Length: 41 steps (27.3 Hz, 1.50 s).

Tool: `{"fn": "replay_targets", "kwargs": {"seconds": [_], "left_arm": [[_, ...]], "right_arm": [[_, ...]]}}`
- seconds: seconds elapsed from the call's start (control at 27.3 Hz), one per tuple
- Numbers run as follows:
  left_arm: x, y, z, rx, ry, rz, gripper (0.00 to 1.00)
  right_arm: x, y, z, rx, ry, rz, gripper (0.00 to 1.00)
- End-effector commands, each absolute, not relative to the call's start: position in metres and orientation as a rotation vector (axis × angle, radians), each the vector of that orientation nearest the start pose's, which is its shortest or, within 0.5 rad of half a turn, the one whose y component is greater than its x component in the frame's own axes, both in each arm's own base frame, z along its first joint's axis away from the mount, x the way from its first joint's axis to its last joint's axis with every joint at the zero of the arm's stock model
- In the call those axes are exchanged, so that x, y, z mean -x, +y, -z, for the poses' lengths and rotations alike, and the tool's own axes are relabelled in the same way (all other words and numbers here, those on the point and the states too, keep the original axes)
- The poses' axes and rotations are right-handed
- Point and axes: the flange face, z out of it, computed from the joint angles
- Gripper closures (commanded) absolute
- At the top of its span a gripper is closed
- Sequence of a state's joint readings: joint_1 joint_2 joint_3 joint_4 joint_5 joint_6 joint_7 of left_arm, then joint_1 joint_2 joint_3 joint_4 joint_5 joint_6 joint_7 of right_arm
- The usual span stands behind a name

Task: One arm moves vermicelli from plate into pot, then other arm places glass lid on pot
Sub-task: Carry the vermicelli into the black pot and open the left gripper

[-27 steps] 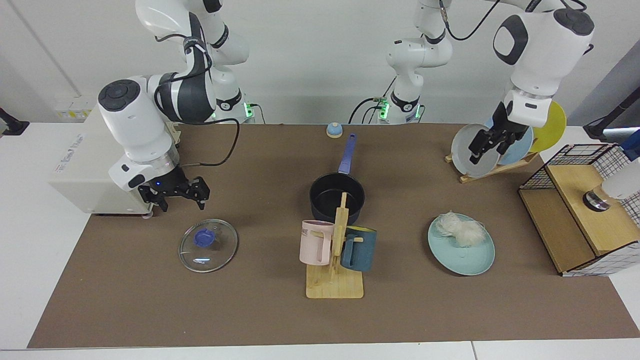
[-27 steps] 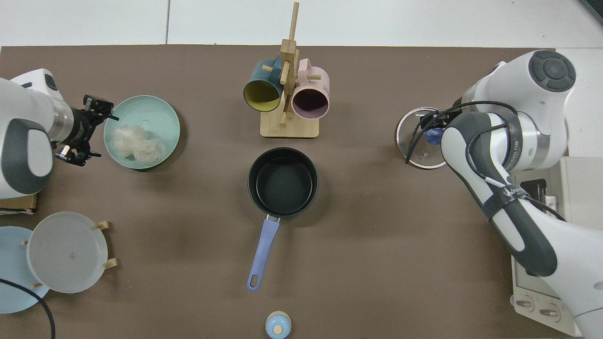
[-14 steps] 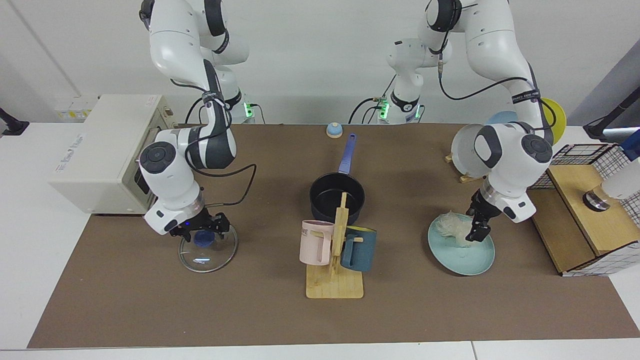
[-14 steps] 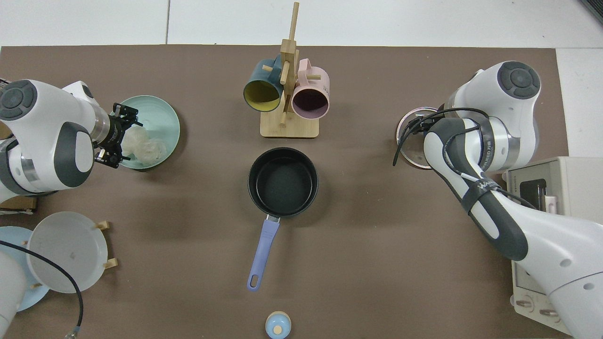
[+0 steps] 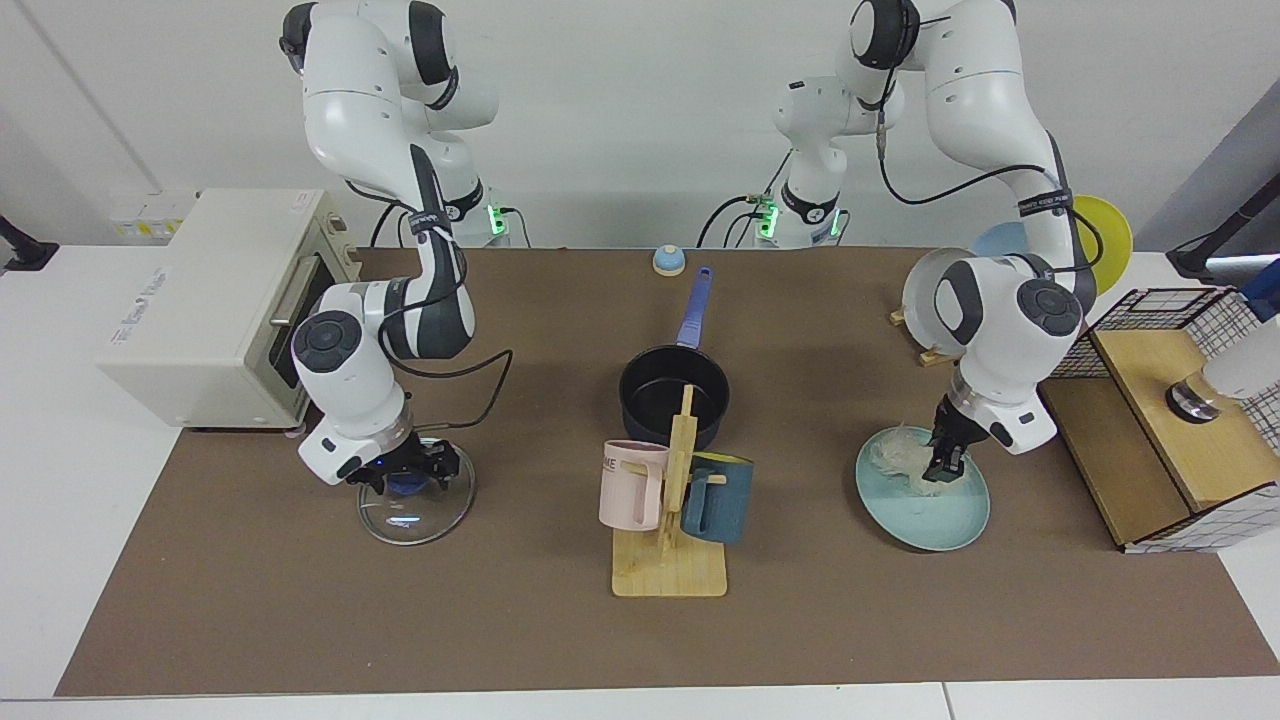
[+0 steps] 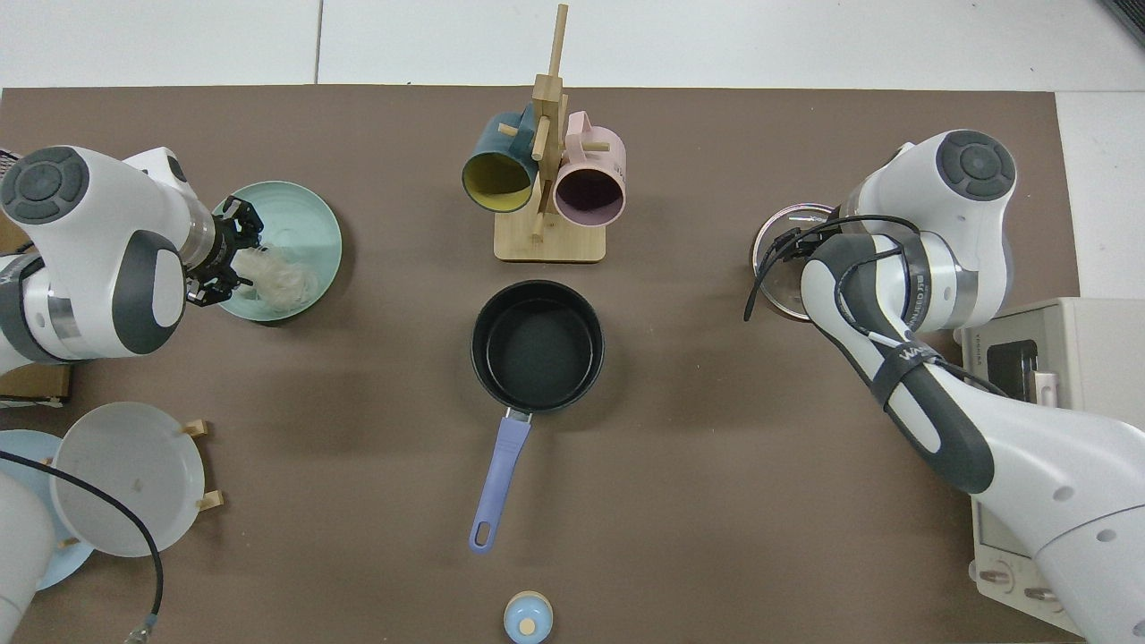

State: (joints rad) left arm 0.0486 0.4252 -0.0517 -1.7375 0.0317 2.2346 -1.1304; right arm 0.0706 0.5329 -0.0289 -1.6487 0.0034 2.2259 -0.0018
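The cream vermicelli [image 5: 895,455] [image 6: 284,279] lies on the pale teal plate [image 5: 940,515] [image 6: 309,224]. My left gripper [image 5: 945,468] [image 6: 234,255] is down on the plate, half open and closing at the clump's edge. The black pot [image 5: 672,395] [image 6: 537,344] stands mid-table, empty, with its blue-purple handle pointing towards the arm bases. The glass lid [image 5: 415,515] [image 6: 774,259] lies flat on the mat. My right gripper [image 5: 408,478] sits low over the lid, open, with its fingers either side of the blue knob. In the top view the right arm's wrist hides that gripper.
A wooden mug rack [image 5: 670,560] with a pink and a dark blue mug stands just in front of the pot. A toaster oven [image 5: 200,300] sits behind the lid. A rack of plates [image 5: 925,290] and a wire-and-wood box [image 5: 1160,420] stand by the teal plate.
Both arms came down from high positions. The left gripper dropped onto the plate and narrowed on the vermicelli. The right gripper lowered over the lid's knob.
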Motion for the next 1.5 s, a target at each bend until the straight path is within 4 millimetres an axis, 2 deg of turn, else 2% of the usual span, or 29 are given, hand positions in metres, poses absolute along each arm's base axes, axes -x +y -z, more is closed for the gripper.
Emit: {"fn": "replay_targets", "kwargs": {"seconds": [0.0, 0.11, 0.18, 0.29, 0.4, 0.55, 0.66, 0.77, 1.03, 1.14, 1.28, 1.36, 1.47], "left_arm": [[-0.686, -0.016, -0.373, 2.718, -1.588, 0.086, 1.0], [-0.682, -0.03, -0.399, 2.767, -1.511, 0.069, 1.0], [-0.676, -0.034, -0.428, 2.794, -1.458, 0.07, 1.0], [-0.664, -0.053, -0.464, 2.857, -1.373, 0.081, 1.0], [-0.651, -0.087, -0.482, 2.908, -1.286, 0.062, 1.0], [-0.632, -0.143, -0.489, 2.948, -1.211, 0.003, 1.0], [-0.614, -0.198, -0.488, 2.972, -1.183, -0.029, 1.0], [-0.598, -0.236, -0.482, 3.014, -1.143, -0.049, 1.0], [-0.561, -0.28, -0.469, 3.123, -1.079, -0.082, 1.0], [-0.54, -0.301, -0.465, 3.137, -1.016, -0.108, 1.0], [-0.541, -0.315, -0.452, 3.171, -1.015, -0.092, 1.0], [-0.538, -0.329, -0.436, 3.187, -0.989, -0.111, 1.0], [-0.534, -0.333, -0.421, 3.178, -0.973, -0.133, 1.0]], "right_arm": [[-0.681, 0.028, -0.308, 3.152, -0.086, 0.088, 0.26], [-0.68, 0.028, -0.308, 3.154, -0.088, 0.08, 0.54], [-0.68, 0.032, -0.309, 3.156, -0.099, 0.069, 0.68], [-0.683, 0.03, -0.315, 3.155, -0.097, 0.078, 0.86], [-0.685, 0.034, -0.322, 3.152, -0.106, 0.078, 0.99], [-0.688, 0.037, -0.34, 3.147, -0.105, 0.073, 1.0], [-0.69, 0.039, -0.357, 3.143, -0.105, 0.029, 1.0], [-0.691, 0.04, -0.378, 3.144, -0.121, 0.005, 1.0], [-0.683, 0.043, -0.428, 3.135, -0.147, 0.077, 1.0], [-0.68, 0.041, -0.438, 3.134, -0.166, 0.08, 1.0], [-0.676, 0.038, -0.453, 3.134, -0.168, 0.094, 1.0], [-0.673, 0.038, -0.46, 3.133, -0.19, 0.092, 1.0], [-0.668, 0.038, -0.471, 3.13, -0.199, 0.092, 1.0]]}}
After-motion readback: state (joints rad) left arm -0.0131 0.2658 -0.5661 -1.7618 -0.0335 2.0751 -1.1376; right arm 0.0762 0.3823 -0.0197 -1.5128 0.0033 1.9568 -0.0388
